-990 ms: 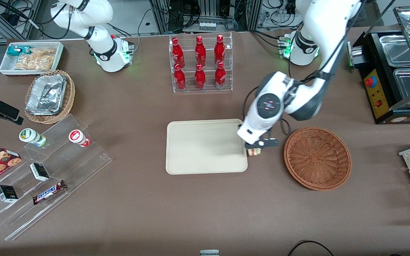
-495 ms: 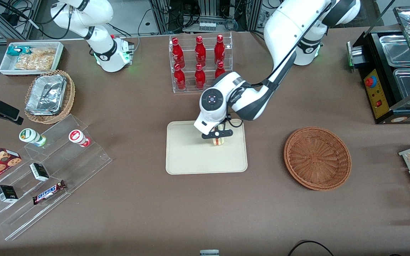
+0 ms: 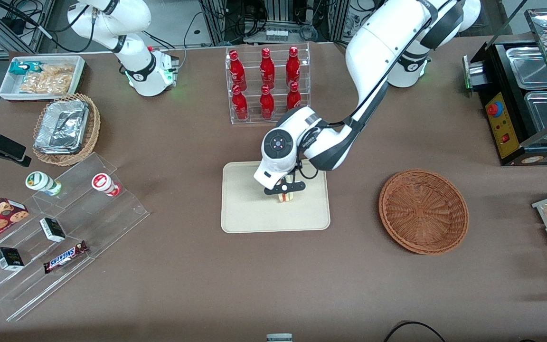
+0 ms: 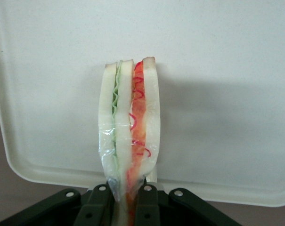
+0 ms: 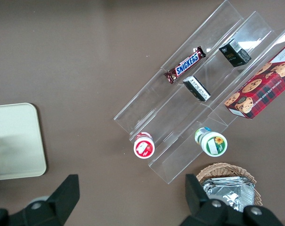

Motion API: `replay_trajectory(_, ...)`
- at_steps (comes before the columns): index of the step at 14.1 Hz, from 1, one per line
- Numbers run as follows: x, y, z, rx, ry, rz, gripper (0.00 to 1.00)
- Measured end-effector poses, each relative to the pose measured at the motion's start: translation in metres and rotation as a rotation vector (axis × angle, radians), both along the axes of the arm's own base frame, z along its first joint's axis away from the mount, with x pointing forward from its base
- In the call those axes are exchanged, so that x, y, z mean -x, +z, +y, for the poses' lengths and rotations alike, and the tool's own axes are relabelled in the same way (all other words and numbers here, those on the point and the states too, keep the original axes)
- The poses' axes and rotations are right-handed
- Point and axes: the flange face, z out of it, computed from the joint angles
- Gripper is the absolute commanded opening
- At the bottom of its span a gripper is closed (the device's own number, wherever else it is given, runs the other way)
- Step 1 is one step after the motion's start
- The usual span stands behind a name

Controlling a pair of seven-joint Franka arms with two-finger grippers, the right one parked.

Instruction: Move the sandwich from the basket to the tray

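My left gripper is shut on the sandwich, a pale bread wedge with a red-pink stripe and a green layer, wrapped in clear film. It holds the sandwich just over the middle of the cream tray. In the left wrist view the sandwich stands between the black fingers, with the tray under it. I cannot tell whether the sandwich touches the tray. The reddish-brown wicker basket lies toward the working arm's end of the table, with nothing in it.
A clear rack of red bottles stands farther from the camera than the tray. A tan basket of foil containers, a white snack bin and an acrylic step shelf with snacks lie toward the parked arm's end. A black appliance stands at the working arm's end.
My gripper carried the sandwich from beside the tray's edge, near the basket, to over the tray's middle, and has lowered slightly in the last half second.
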Motion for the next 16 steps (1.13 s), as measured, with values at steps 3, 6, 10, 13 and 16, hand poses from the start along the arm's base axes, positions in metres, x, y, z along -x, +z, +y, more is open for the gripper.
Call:
replay_trajectory(3,-0.003,-0.007,-0.001,0.001,0.004,0.004,0.85)
replay_trajectory(6,-0.011,0.000,0.001,0.008,0.016,-0.010,0.99)
replay_trajectory(10,-0.041,0.027,0.023,-0.008,0.072,-0.060,1.00)
replay_trajectory(13,-0.069,0.071,0.066,-0.063,0.138,-0.089,1.00)
replay_trajectory(16,-0.109,0.125,0.156,-0.120,0.244,-0.060,1.00)
